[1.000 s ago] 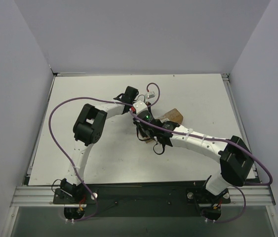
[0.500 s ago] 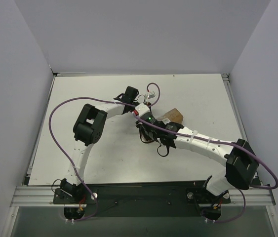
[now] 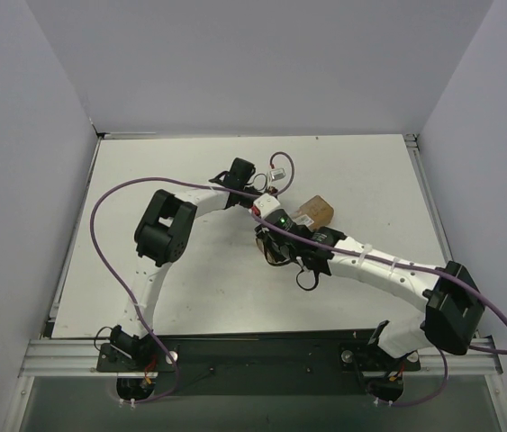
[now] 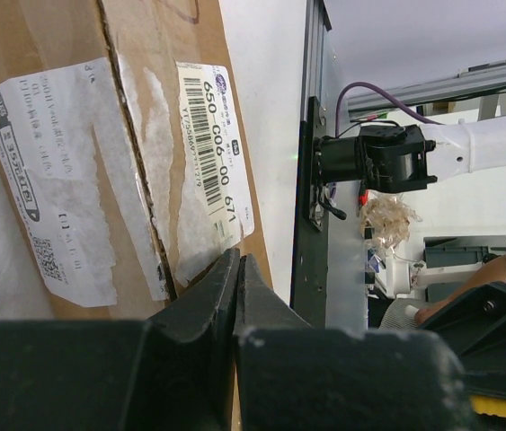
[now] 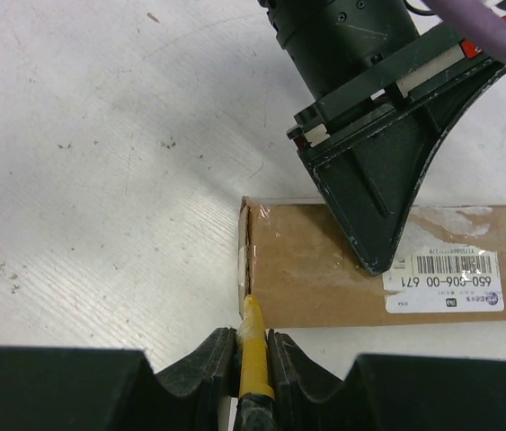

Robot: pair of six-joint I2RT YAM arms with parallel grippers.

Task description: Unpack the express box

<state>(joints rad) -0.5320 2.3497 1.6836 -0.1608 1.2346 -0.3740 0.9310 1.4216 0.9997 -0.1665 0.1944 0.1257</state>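
Right gripper point(image 5: 253, 348) is clamped on the yellow knife point(image 5: 251, 325), tip set at the end seam of the express box point(image 5: 315, 280). Its length is laid rightward on the counter point(image 5: 100, 180), under the closed left gripper point(image 5: 377, 260).

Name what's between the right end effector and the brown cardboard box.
Right wrist view: a slim yellow tool held by the right end effector, tip at the brown cardboard box's end.

A white bench point(image 3: 190, 288) fills the middle, its top speckled with small dark scuffs point(image 5: 82, 180). Plain pale grey walls close it in: a left wall point(image 3: 19, 180), a far wall point(image 3: 262, 63) and a right wall point(image 3: 496, 117). A metal rail point(image 3: 59, 355) runs along the near edge, another rail point(image 3: 429, 207) along the right edge. The light is soft and even.
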